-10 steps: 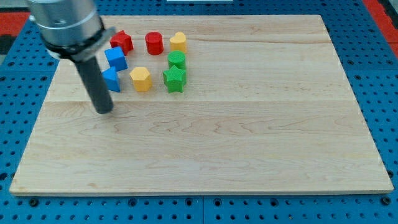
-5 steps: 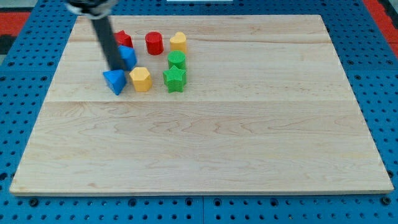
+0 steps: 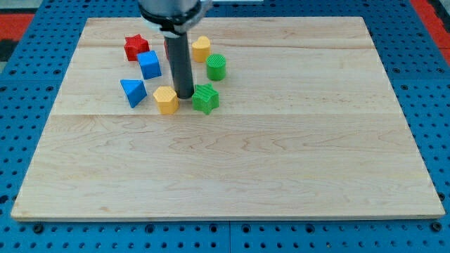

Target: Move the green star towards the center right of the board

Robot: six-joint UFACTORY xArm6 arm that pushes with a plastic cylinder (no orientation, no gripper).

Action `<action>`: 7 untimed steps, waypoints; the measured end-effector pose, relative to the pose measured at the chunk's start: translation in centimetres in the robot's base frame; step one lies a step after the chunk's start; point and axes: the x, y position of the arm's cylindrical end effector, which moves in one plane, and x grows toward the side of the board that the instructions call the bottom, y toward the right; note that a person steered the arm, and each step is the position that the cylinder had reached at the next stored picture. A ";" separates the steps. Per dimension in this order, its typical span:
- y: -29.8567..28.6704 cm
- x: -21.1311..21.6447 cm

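Note:
The green star [image 3: 205,98] lies in the upper left part of the wooden board [image 3: 281,154]. My tip [image 3: 184,95] stands just to its left, between it and a yellow hexagon-like block [image 3: 166,100], close to both. A green cylinder [image 3: 216,67] lies above and to the right of the star. The rod rises toward the view's top and hides most of a red block behind it.
A yellow block [image 3: 201,48] lies above the rod's right side. A red star [image 3: 136,48], a blue cube [image 3: 150,65] and a blue triangle [image 3: 132,92] lie to the left. The board sits on a blue pegboard [image 3: 21,84].
My tip has swung from the left blocks to between the yellow hexagon and the green star. The star and the yellow hexagon have shifted right and slightly down, the green cylinder only right.

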 end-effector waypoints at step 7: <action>13.9 5.2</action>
